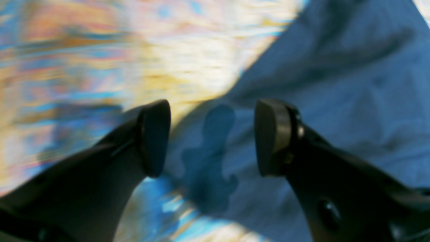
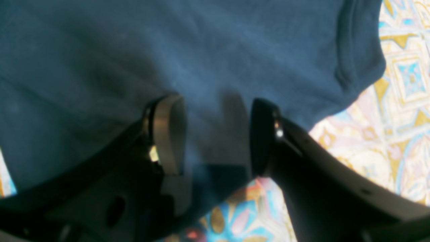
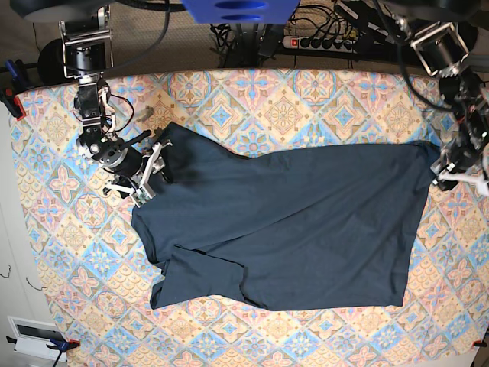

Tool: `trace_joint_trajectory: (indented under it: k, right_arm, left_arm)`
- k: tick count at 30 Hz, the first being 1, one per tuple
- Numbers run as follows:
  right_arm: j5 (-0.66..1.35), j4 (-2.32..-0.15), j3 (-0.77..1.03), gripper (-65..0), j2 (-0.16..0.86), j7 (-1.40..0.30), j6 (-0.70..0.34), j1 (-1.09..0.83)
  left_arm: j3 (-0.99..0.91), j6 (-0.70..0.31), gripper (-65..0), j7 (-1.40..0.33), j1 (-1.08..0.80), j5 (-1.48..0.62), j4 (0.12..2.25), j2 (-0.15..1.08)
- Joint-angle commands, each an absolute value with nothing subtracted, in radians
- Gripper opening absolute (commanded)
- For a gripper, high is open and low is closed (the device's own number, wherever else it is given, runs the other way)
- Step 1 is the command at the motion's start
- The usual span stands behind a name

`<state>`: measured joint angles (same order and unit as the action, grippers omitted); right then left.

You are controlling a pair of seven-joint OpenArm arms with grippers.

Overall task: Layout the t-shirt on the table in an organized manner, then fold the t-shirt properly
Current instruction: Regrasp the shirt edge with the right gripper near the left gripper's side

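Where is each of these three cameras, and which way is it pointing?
Left wrist: on the left arm, looking past the open left gripper at the t-shirt edge.
Right wrist: on the right arm, looking past the open right gripper at navy fabric.
Base: overhead, looking down at the table; both arms show.
All share the shirt.

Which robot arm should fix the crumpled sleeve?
Probably the right gripper: it hovers open over the t-shirt beside that bunched sleeve, while the left gripper is open at the opposite edge.
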<state>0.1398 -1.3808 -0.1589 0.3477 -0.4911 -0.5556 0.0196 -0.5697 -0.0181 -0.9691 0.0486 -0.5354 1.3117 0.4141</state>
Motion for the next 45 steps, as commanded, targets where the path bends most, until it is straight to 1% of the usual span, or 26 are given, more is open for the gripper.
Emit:
trace_joint_trajectory:
  k: [1, 3, 6, 7, 8, 9, 10, 13, 14, 17, 19, 23, 27, 32, 36, 38, 40, 42, 45]
  right_arm:
    - [0.151, -1.402, -0.154, -35.4, 0.36, -0.469, -0.553, 0.039]
    - [0.151, -1.403, -0.154, -35.4, 0.36, -0.469, -0.553, 0.039]
    - [0.151, -1.405, -0.154, -35.4, 0.36, -0.469, -0.553, 0.036]
    - [0.151, -1.405, -0.154, -35.4, 0.36, -0.469, -0.553, 0.036]
    - [0.151, -1.405, -0.154, -35.4, 0.36, -0.469, -0.553, 0.035]
    - [0.151, -1.405, -0.154, -35.4, 0.36, -0.469, -0.553, 0.035]
    - [0.151, -1.405, -0.154, -35.4, 0.36, -0.469, -0.553, 0.035]
    - [0.151, -1.405, -0.154, -35.4, 0.36, -0.469, -0.553, 0.033]
    - [0.151, -1.405, -0.154, -35.4, 0.36, -0.469, -0.553, 0.033]
    - [0.151, -1.405, -0.154, -35.4, 0.36, -0.469, -0.553, 0.033]
    - [0.151, -1.405, -0.154, -35.4, 0.36, -0.469, -0.553, 0.033]
    - [0.151, -1.405, -0.154, -35.4, 0.36, -0.469, -0.553, 0.036]
    - [0.151, -1.405, -0.154, -35.4, 0.36, -0.469, -0.553, 0.038]
    - [0.151, -1.415, -0.157, -35.2, 0.36, -0.469, -0.555, 0.033]
    - [0.153, -1.509, -0.162, -35.0, 0.36, -0.489, -0.558, 0.028]
    - [0.156, -1.549, -0.16, -34.9, 0.36, -0.538, -0.558, 0.019]
    - [0.157, -1.575, -0.153, -34.9, 0.36, -0.591, -0.559, 0.018]
    - [0.162, -1.59, -0.142, -34.9, 0.355, -0.627, -0.559, 0.018]
    - [0.255, -1.6, -0.107, -34.9, 0.344, -0.677, -0.559, 0.019]
  left_arm:
    - [-0.545, -0.015, -26.7, -0.957, 0.091, -0.509, 1.268, 0.43]
    - [-0.473, -0.015, -27.0, -0.947, 0.154, -0.467, 1.162, 0.424]
    - [-0.358, -0.013, -27.3, -0.857, 0.191, -0.437, 1.061, 0.421]
    - [-0.321, -0.013, -28.0, -0.828, 0.197, -0.435, 1.047, 0.421]
    - [-0.286, -0.013, -30.6, -0.8, 0.202, -0.435, 1.043, 0.421]
    - [-0.263, -0.013, -34.6, -0.777, 0.203, -0.437, 1.044, 0.421]
    - [-0.246, -0.013, -40.6, -0.754, 0.203, -0.441, 1.046, 0.421]
    - [-0.257, -0.012, -63.1, -0.665, 0.222, -0.444, 1.046, 0.421]
    - [-0.272, -0.008, -65.0, -0.644, 0.231, -0.443, 1.046, 0.421]
    - [-0.344, 0.015, -65.0, -0.584, 0.239, -0.443, 1.046, 0.421]
    - [-0.41, 0.047, -65.0, -0.545, 0.249, -0.443, 1.046, 0.421]
    - [-0.464, 0.087, -65.0, -0.533, 0.268, -0.44, 1.043, 0.429]
    - [-0.568, 0.09, -65.0, -0.532, 0.295, -0.435, 1.041, 0.43]
    - [-0.576, 0.09, -65.0, -0.539, 0.283, -0.406, 1.041, 0.43]
    - [-0.575, 0.09, -64.9, -0.539, 0.274, -0.349, 1.041, 0.418]
    - [-0.568, 0.09, -60.5, -0.539, 0.274, -0.338, 1.04, 0.403]
    - [-0.545, 0.09, -53.4, -0.539, 0.272, -0.334, 1.04, 0.401]
    - [-0.513, 0.09, -47.6, -0.539, 0.257, -0.337, 1.043, 0.401]
    - [-0.484, 0.09, -43.5, -0.539, 0.251, -0.337, 1.046, 0.401]
